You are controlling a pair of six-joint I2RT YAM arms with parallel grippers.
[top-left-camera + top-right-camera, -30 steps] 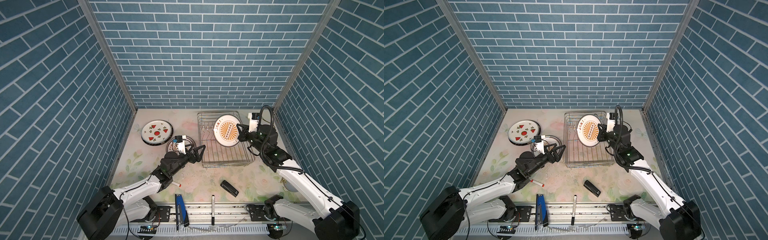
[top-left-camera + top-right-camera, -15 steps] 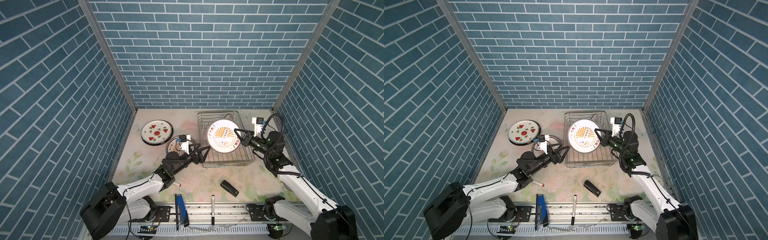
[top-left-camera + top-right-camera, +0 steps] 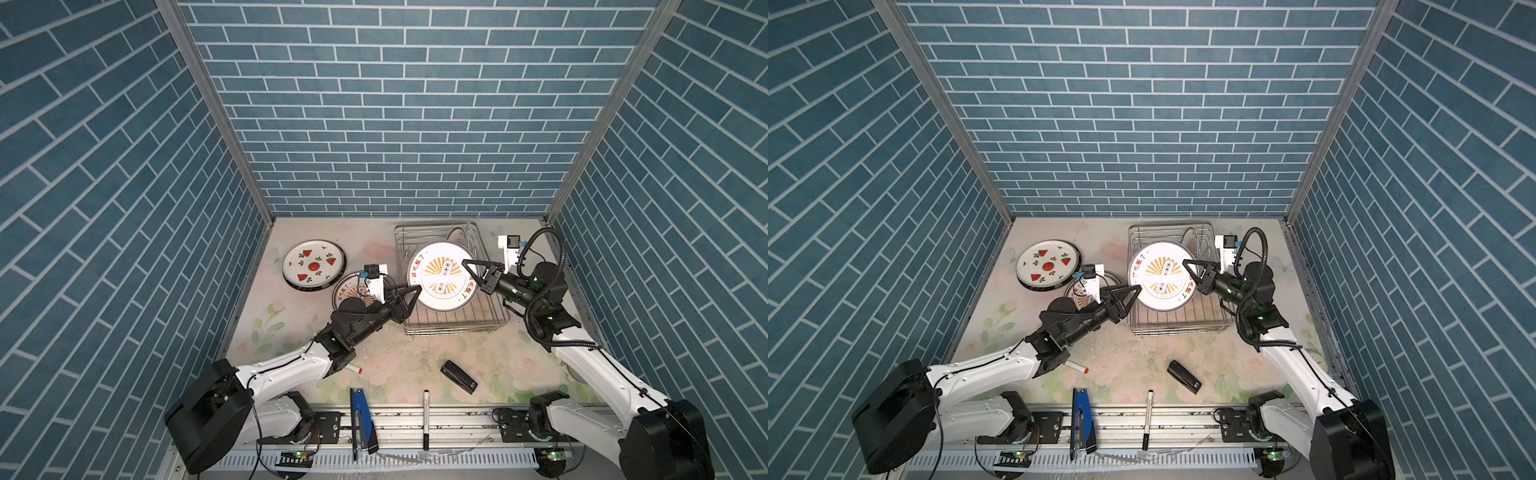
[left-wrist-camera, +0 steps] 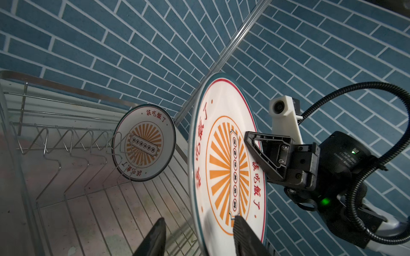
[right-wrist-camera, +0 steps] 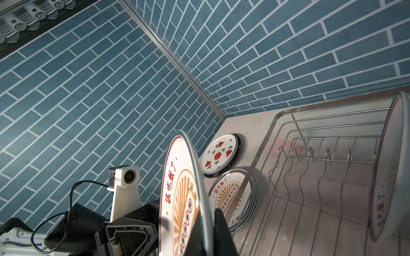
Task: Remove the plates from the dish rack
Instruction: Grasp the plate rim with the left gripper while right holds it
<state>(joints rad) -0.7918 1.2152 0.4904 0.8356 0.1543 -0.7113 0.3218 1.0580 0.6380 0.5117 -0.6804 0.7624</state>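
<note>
White glazed ware, printed with an orange sunburst and red characters inside a dark rim, makes up the sunburst plate (image 3: pixel 436 276), which is held clear above the dish rack (image 3: pixel 457 325) by the right pincer (image 3: pixel 468 268); its jaws are clamped on the rim, one finger laid across the printed face. Straight ahead of the left pincer (image 3: pixel 415 291) the opposite rim is found, and it is straddled by jaws that stand apart. In the left wrist view one finger (image 4: pixel 244 239) is seen against the printed face, while a gap is seen between the other finger (image 4: pixel 155 239) and the plain back, so nothing is gripped on this side yet. No long axis is offered by a round disc; what counts is judged to be the diameter stretched from pincer to pincer, with both arms equally near. A handover is judged to be in hand: closure is called for on the left before anything is loosened on the right. The slick glaze is expected to slip under a light pinch. Off to one side of the right pincer a second sunburst plate (image 4: pixel 144 144) is seen standing among thin silver wire prongs. Behind the left pincer a watermelon plate (image 3: pixel 313 268) and stacked plates (image 3: pixel 347 286) are laid flat on the flowered desk (image 3: pixel 395 357)
</note>
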